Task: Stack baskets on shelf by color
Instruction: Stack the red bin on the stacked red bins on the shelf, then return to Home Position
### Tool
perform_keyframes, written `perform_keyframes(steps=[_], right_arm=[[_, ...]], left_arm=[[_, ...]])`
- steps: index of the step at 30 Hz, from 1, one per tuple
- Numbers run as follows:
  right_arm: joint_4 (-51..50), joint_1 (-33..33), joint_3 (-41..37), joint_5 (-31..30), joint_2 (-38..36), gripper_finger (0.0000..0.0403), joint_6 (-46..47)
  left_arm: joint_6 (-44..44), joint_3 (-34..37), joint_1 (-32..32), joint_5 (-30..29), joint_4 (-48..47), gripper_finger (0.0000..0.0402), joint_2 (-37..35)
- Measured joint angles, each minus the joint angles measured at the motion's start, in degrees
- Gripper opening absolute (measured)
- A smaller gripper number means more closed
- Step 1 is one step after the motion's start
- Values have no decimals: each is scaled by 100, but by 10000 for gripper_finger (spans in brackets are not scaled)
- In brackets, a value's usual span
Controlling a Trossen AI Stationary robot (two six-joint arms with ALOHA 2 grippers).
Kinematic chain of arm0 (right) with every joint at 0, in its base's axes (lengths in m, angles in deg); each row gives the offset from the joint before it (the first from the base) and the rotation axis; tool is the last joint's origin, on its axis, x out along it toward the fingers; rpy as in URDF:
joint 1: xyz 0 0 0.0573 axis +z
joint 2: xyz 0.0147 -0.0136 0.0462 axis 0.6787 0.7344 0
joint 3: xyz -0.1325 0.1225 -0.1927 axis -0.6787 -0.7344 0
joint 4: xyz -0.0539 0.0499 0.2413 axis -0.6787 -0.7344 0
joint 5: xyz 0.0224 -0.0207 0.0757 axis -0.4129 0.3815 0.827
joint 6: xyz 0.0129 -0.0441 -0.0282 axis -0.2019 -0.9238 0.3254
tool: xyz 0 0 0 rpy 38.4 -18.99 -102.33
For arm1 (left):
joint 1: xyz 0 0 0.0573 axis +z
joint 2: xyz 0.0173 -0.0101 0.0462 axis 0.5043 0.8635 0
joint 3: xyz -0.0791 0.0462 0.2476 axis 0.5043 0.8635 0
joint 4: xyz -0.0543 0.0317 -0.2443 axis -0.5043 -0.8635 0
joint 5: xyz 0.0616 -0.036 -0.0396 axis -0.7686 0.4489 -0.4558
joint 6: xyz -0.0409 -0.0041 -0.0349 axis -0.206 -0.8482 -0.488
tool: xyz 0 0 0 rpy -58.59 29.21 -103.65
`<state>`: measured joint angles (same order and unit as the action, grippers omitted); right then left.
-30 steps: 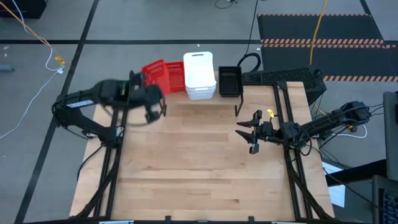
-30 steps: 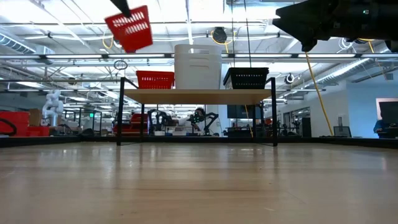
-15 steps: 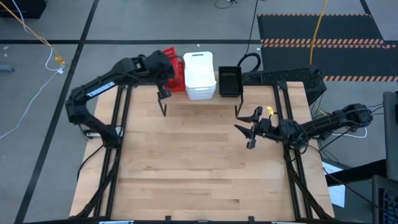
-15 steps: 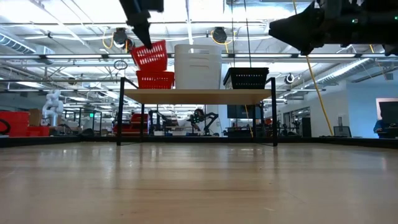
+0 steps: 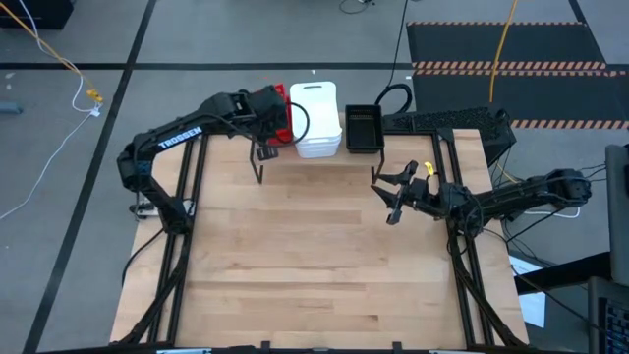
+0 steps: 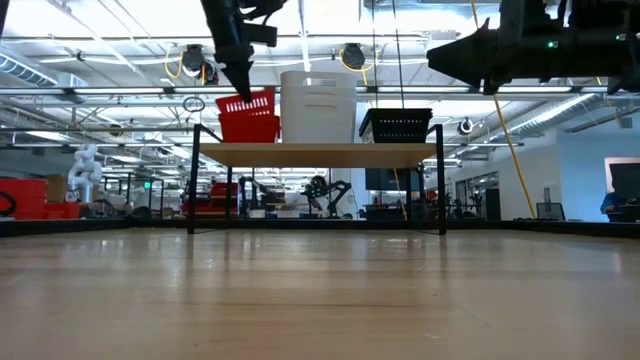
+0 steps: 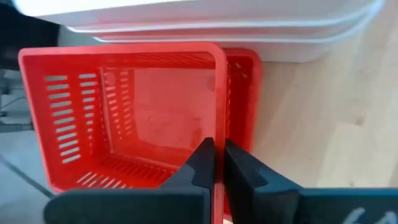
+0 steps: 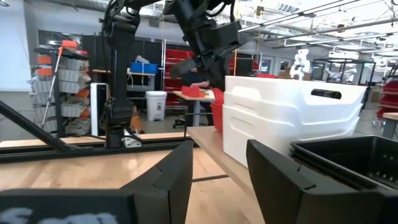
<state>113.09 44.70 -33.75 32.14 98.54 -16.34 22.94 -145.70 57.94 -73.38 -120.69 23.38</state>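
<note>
I am seating the upper red basket [image 7: 124, 112] into the red stack [image 6: 249, 127] at the shelf's [image 6: 318, 153] left end, left gripper [image 7: 216, 163] pinched on its rim, right gripper [image 5: 395, 202] waiting spread, empty, mid-table; next, I judge, it needs releasing once level.

1. A light wooden table [image 5: 314, 256] with black metal rails along its sides is seen from above; most of its top is bare.
2. A low shelf [image 6: 318, 153], a pale plank on thin black legs, is set at the table's far edge.
3. Three groups of baskets are lined up on the shelf: red baskets [image 6: 249, 126] at the left, a taller stack of white baskets [image 6: 318, 107] in the middle, black baskets [image 6: 396, 124] at the right.
4. The red and white groups are placed just beside each other.
</note>
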Motion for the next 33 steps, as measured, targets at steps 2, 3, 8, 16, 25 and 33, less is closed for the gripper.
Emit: perform_keyframes(steps=[2,3,8,16,25,33], right_arm=[[-9,-6,0,8,0,144,0],[-31,-6,0,11,0,144,0],[-119,-4,0,21,0,144,22],[-208,-2,1,23,0,144,174],[-824,25,4,1190,18,144,822],[-813,356,12,1791,561,144,1190]], left_arm=[[9,0,-12,73,-85,19,8],[45,0,-39,77,-118,20,9],[95,0,-201,73,-243,56,7],[6,2,-469,-140,-216,122,-19],[-664,962,-704,1353,958,116,-1385],[-1304,4852,-1561,1470,4803,59,-3845]])
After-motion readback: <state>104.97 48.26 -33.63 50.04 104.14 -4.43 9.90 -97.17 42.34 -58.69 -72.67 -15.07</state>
